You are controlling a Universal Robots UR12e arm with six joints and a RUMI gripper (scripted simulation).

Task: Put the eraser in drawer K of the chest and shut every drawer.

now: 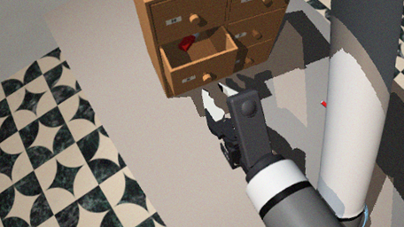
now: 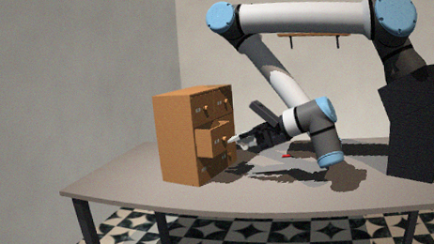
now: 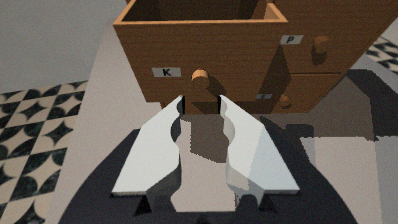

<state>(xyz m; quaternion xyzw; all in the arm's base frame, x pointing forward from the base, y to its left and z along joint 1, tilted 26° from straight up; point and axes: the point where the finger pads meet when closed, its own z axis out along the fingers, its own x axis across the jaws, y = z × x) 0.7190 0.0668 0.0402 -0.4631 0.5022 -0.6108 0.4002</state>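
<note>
One brown wooden chest (image 1: 142,28) (image 2: 176,139), upright on my grey table (image 1: 122,81) (image 2: 135,197); one open wooden drawer marked K (image 1: 199,73) (image 2: 205,143) (image 3: 200,50), a red object, possibly the eraser, inside; one white-fingered black claw (image 1: 212,87) (image 2: 232,143) (image 3: 201,97), parted, holding nothing, near its knob.

The chest (image 2: 176,139) stands upright on the table (image 2: 135,197), its middle drawer (image 2: 205,143) pulled out. The gripper (image 2: 238,143) points at the drawer's knob (image 2: 224,139). A red thing (image 2: 286,155) lies on the tabletop.
</note>
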